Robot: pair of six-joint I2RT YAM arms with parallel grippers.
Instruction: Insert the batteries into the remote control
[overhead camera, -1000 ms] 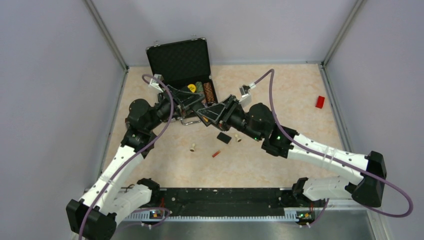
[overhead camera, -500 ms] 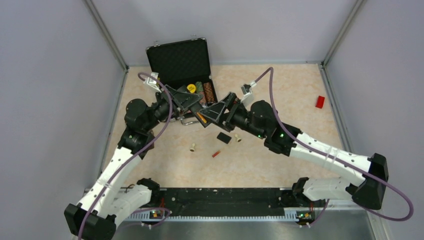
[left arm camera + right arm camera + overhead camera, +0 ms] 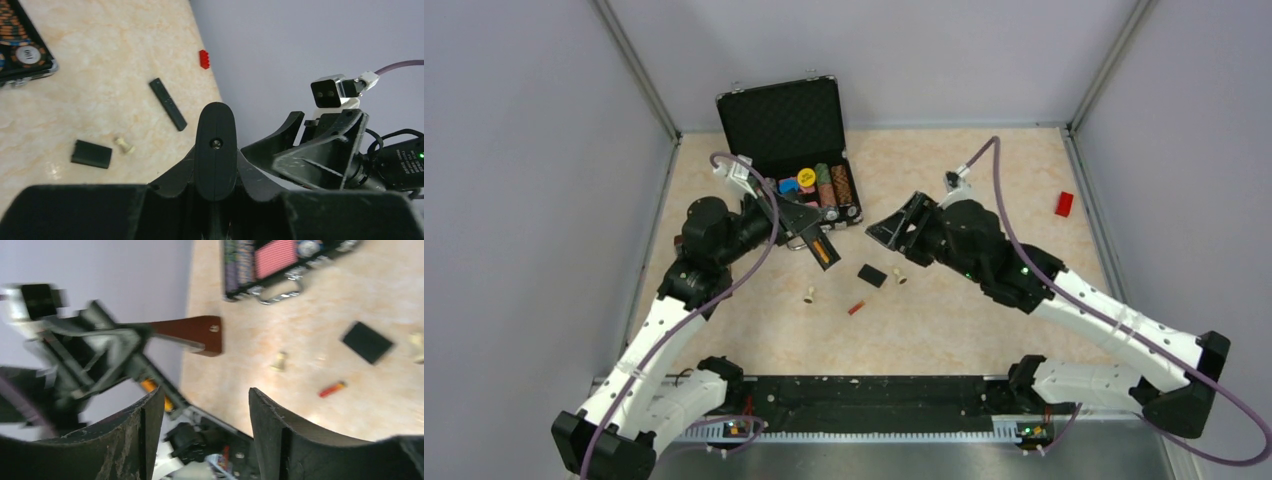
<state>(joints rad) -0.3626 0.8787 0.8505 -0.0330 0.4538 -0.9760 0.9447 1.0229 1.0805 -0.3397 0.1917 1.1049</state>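
Note:
My left gripper [image 3: 809, 232] is shut on the black remote control [image 3: 822, 247] and holds it above the table, in front of the case. One red-orange battery [image 3: 826, 251] sits in its open back. In the left wrist view the remote's rounded end [image 3: 216, 145] stands between my fingers. My right gripper [image 3: 889, 229] is open and empty, apart from the remote to its left; its fingers [image 3: 142, 435] frame nothing. The second battery [image 3: 856, 307] lies on the table, also seen in the right wrist view [image 3: 332, 389]. The black back cover [image 3: 871, 275] lies beside it.
An open black case [image 3: 789, 125] with chips stands at the back left. Two cream pegs [image 3: 809, 294] [image 3: 901, 276] lie near the cover. A red brick [image 3: 1064, 203] is far right. Another slim black bar [image 3: 168, 104] lies on the table, hidden under the right arm from above.
My right gripper has let go, pulled away to the right from the remote and stands open. My left gripper keeps the remote, shifted slightly toward the near side.

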